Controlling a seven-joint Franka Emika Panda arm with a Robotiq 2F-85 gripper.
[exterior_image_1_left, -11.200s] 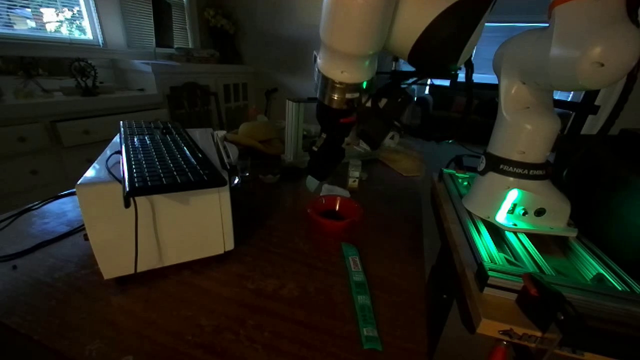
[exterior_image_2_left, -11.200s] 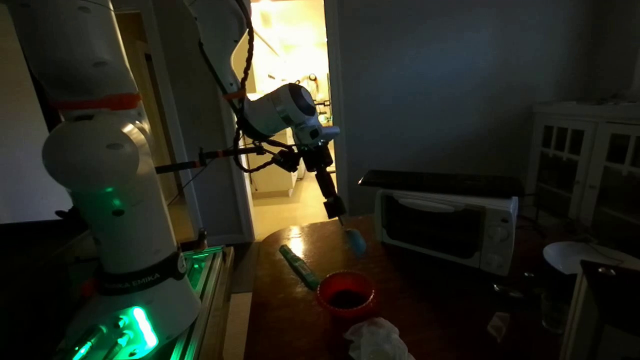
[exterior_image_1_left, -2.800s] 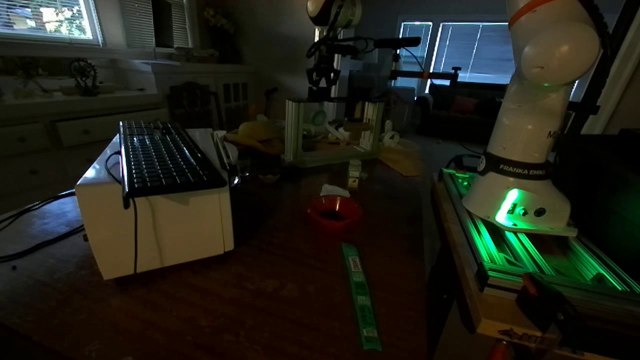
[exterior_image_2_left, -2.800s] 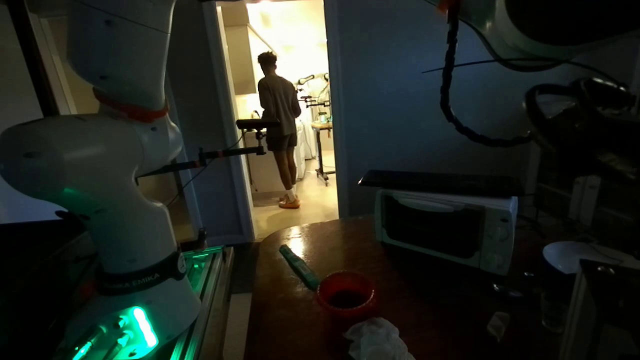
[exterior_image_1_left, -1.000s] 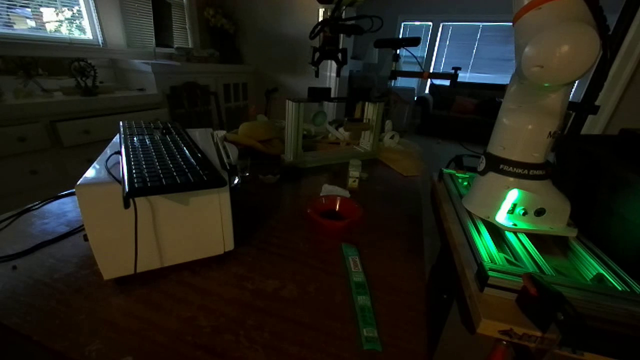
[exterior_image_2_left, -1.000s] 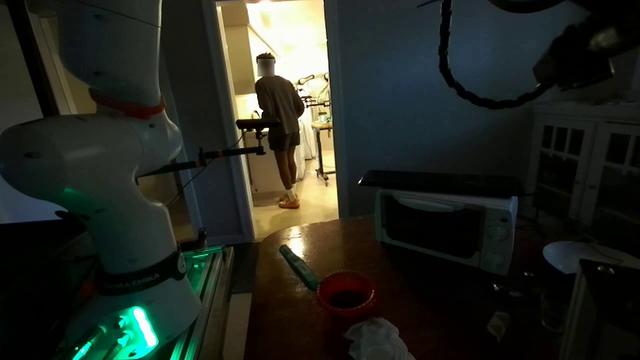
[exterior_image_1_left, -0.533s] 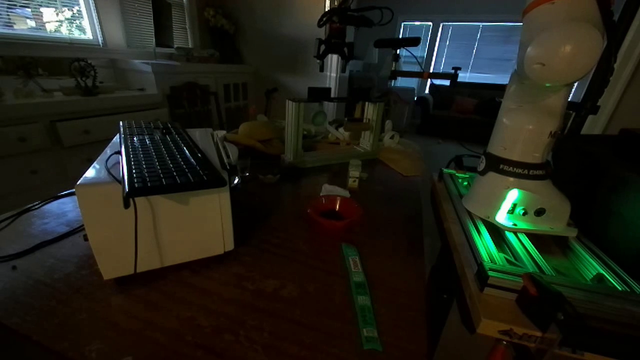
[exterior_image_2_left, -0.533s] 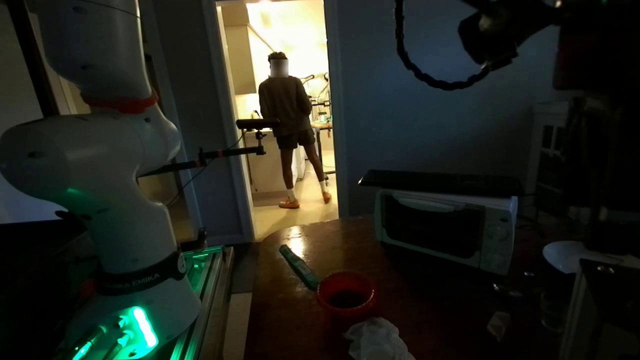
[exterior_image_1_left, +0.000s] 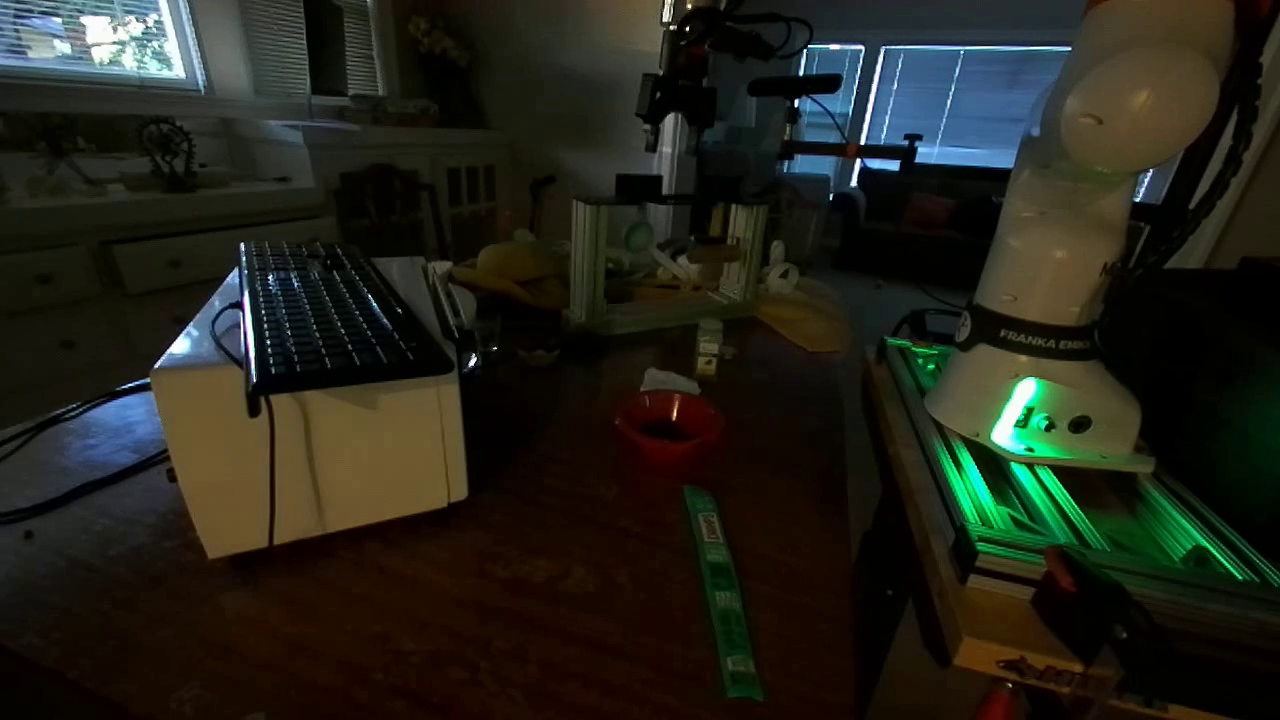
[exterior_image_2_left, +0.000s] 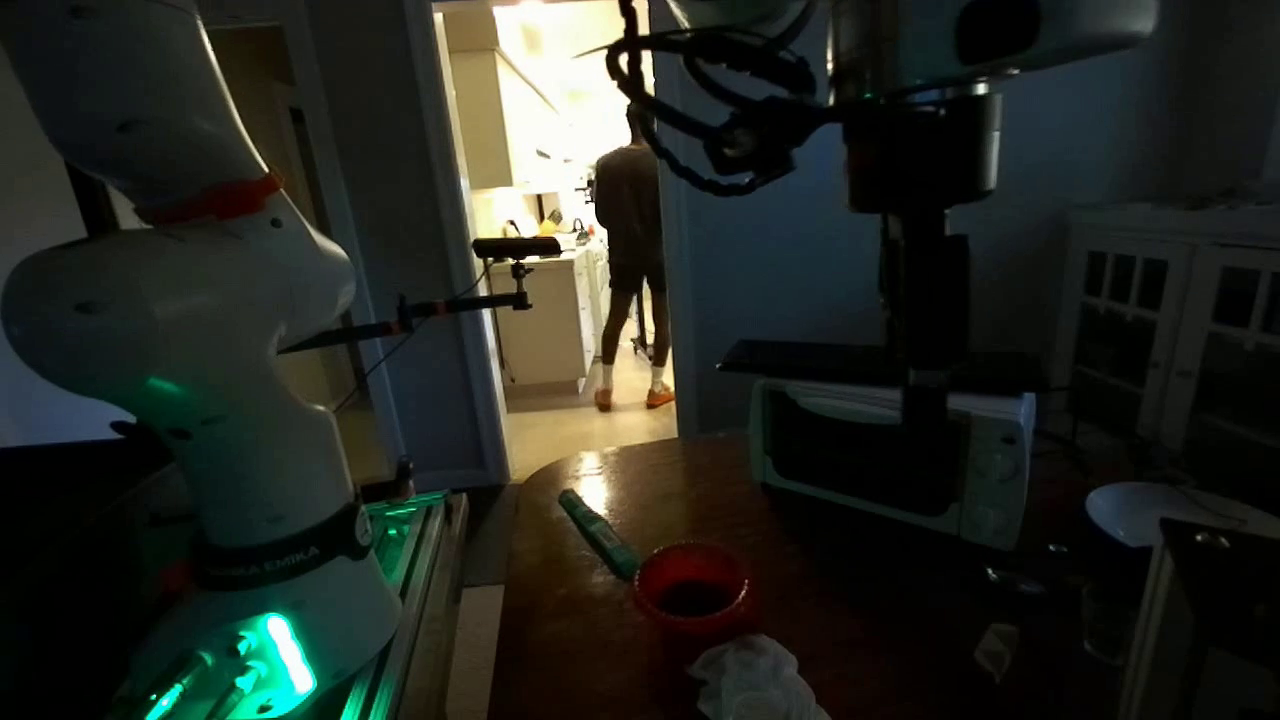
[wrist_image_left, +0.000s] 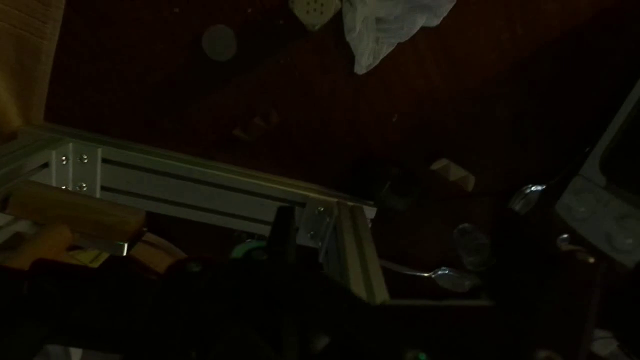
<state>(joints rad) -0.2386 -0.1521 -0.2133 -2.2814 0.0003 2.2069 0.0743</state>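
My gripper (exterior_image_1_left: 678, 128) hangs in the air, pointing down above the aluminium frame (exterior_image_1_left: 588, 265). Seen side-on in an exterior view, the gripper (exterior_image_2_left: 925, 415) is in front of the toaster oven (exterior_image_2_left: 860, 470), its fingers overlapping. In the dark wrist view one finger (wrist_image_left: 283, 232) shows against the frame (wrist_image_left: 200, 192); the other is lost in shadow to the right. Between them I see only a frame post and a spoon (wrist_image_left: 452, 280) far below, nothing held. On the table are a red bowl (exterior_image_2_left: 690, 622), a green packet (exterior_image_2_left: 598, 535) and a crumpled white cloth (exterior_image_2_left: 755, 680).
A black keyboard (exterior_image_1_left: 330, 310) lies on the oven. Near the frame are a small shaker (exterior_image_1_left: 708, 348), a straw hat (exterior_image_1_left: 515, 270) and a glass (wrist_image_left: 472, 245). A camera on a bar (exterior_image_2_left: 515, 248) juts out. Someone (exterior_image_2_left: 630, 220) stands in the doorway.
Around eleven seconds ago the gripper held a blue-headed tool near the bowl; now its jaws are empty. Over the last second the arm has swung away from the frame's far side and turned.
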